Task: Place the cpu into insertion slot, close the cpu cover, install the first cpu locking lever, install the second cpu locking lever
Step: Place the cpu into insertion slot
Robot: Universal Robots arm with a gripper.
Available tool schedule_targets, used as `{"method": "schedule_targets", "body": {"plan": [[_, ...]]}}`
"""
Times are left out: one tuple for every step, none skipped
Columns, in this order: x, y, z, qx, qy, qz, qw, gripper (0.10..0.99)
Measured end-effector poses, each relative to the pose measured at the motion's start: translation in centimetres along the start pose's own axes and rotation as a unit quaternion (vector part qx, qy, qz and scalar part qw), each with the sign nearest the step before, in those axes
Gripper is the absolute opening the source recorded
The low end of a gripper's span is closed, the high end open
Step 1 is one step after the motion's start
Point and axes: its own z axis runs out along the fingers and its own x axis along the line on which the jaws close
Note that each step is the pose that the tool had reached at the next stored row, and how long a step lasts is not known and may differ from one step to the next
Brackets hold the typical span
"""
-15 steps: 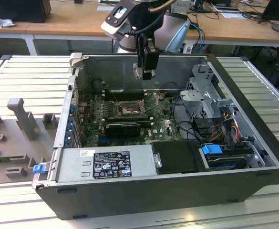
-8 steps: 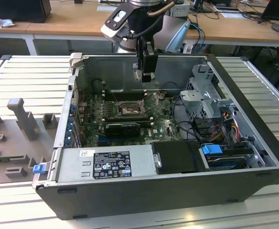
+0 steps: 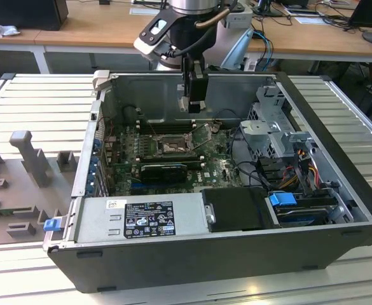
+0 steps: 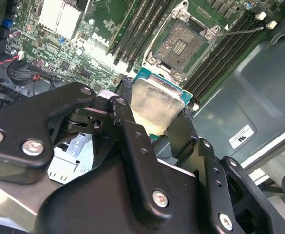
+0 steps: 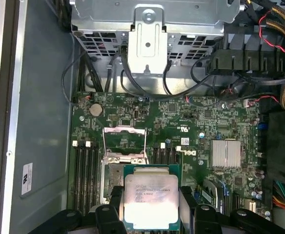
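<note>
In the second wrist view my gripper (image 4: pixel 153 116) is clamped on the cpu (image 4: pixel 157 100) by two opposite edges, holding it above the board (image 4: pixel 96 53), and the open slot (image 4: pixel 181 46) lies just beyond my fingertips, not yet beneath the chip.

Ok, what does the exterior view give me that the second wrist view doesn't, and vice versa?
Exterior view adds: the whole open case on the slatted table, the power supply, and the arm above the motherboard. Second wrist view adds: the cpu clamped between the fingers, not yet in the socket, whose contacts lie bare. Both: the gripper, the motherboard, the socket.
</note>
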Motion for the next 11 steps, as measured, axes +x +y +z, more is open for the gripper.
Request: {"method": "schedule_targets", "body": {"plan": [[0.00,-0.01,0.09,0.0000,0.0000,0.000,1.0000,0.537],[0.00,-0.01,0.15,0.0001,-0.0001,0.001,1.0000,0.537],[0.00,-0.02,0.24,0.0001,-0.0001,0.001,1.0000,0.537],[0.00,-0.02,0.29,0.0001,-0.0001,0.001,1.0000,0.537],[0.00,-0.03,0.36,0.0001,-0.0001,0.002,1.0000,0.537],[-0.01,-0.03,0.42,0.0001,-0.0002,0.002,1.0000,0.537],[-0.01,-0.04,0.50,0.0001,-0.0002,0.002,1.0000,0.537],[-0.01,-0.05,0.56,0.0002,-0.0002,0.003,1.0000,0.537],[-0.01,-0.05,0.65,0.0002,-0.0002,0.003,1.0000,0.537],[-0.01,-0.06,0.72,0.0002,-0.0002,0.003,1.0000,0.537],[-0.01,-0.07,0.90,0.0003,-0.0003,0.004,1.0000,0.537]]}}
